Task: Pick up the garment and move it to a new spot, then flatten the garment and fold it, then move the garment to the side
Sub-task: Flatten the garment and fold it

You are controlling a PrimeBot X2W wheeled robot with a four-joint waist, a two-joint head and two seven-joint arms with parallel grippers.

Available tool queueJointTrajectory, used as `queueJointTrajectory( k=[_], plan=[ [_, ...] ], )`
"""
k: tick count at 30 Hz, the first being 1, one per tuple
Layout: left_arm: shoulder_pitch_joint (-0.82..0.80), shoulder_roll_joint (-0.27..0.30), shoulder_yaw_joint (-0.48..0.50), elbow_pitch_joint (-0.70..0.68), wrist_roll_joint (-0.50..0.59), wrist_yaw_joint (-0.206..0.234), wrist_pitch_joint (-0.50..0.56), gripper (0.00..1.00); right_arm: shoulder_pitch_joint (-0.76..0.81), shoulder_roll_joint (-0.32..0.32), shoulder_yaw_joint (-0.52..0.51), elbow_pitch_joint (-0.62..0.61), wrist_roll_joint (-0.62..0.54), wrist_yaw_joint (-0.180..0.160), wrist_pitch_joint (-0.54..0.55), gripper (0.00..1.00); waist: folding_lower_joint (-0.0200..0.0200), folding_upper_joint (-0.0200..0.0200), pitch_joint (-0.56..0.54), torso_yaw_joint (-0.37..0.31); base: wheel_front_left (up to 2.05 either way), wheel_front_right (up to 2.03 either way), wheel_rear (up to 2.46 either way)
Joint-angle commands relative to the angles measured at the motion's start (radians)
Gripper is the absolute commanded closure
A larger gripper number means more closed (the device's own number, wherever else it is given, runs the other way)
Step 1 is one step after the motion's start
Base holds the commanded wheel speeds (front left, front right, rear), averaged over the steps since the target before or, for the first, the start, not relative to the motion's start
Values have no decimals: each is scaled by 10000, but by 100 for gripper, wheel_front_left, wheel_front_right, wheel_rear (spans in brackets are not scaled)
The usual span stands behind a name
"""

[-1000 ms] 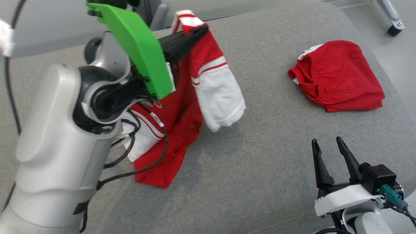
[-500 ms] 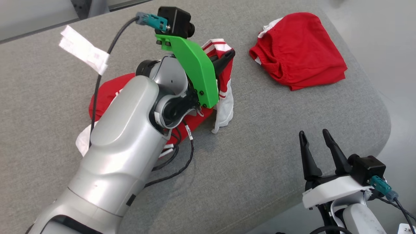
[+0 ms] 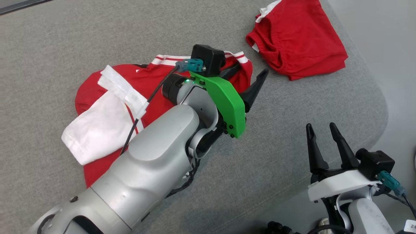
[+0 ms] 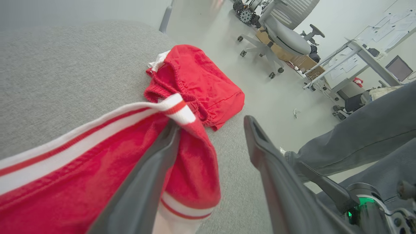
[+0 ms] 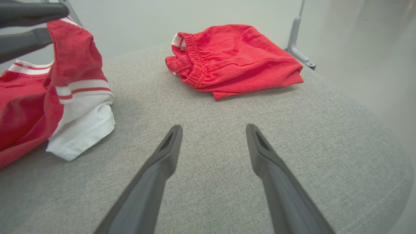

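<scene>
One garment at stake: the red-and-white jersey (image 3: 146,73) lies crumpled on the grey cushion (image 3: 276,130), to the left of the red shorts (image 3: 295,39) and apart from them. Its white sleeve (image 3: 94,130) is spread at the end farthest from the shorts.
Hem nearest the shorts: lifted off the cushion and draped over one finger (image 4: 152,175) of the left gripper (image 3: 253,67).
Left gripper: jaws spread wide with nothing pinched between them; cloth merely hangs on that one finger.
Right gripper (image 3: 320,125): jaws wide apart and empty, over the cushion's edge, on the robot's side of the shorts.
Risk, snag: if the left arm backs off with the hem hooked, the jersey would likely be dragged away from the shorts or bunch up again.
Risk, mix-up: a low sweep near the shorts could catch them too.
Risk, cable: the arm cable (image 3: 152,96) crosses above the jersey and might catch on the fabric during flattening.
Risk, bystander: trouser legs (image 4: 357,146) stand off the cushion's edge on the right arm's side, so a wide swing that way looks unsafe.
</scene>
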Motion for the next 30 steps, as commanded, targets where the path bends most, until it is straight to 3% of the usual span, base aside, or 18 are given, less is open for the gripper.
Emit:
queueJointTrajectory(
  k=[1,6,9,13,14,21,25,30],
  plan=[
    [122,16,-236,-189,-114,141,-337,0,218,-27,-142,-13,-118,-12,-14,0,-1,-1,-295,449,0,0,0],
    [1119,64,-571,-766,-107,575,-1137,0,657,-34,-424,-45,-311,-12,-14,0,-1,-1,-904,977,0,0,0],
    [1966,523,-730,-1258,68,950,-1480,0,903,-26,-523,-74,-415,-12,-14,0,-1,-1,-1272,1262,0,0,0],
    [3039,1307,-673,-2219,497,1770,-2339,0,1236,-33,-591,-147,-595,-12,-14,0,-1,-1,-1680,1579,0,0,0],
    [3039,1307,-673,-2219,497,1770,-2339,0,1236,-33,-591,-147,-595,-12,-14,0,-1,-1,-1680,1579,0,0,0],
    [5235,2819,428,-3314,1232,3546,-3418,0,1816,-44,-859,-423,-939,-12,-14,0,-1,-1,-2239,2231,0,0,0],
    [6014,3087,1066,-3258,1105,3643,-3458,0,1902,-142,-858,-471,-985,-12,-14,0,-1,-1,-2308,2525,0,0,0],
    [6241,3148,1420,-2578,1023,3423,-3450,0,1846,-202,-722,-424,-992,-12,-14,0,-1,-1,-2345,2686,0,0,0]
  ],
)
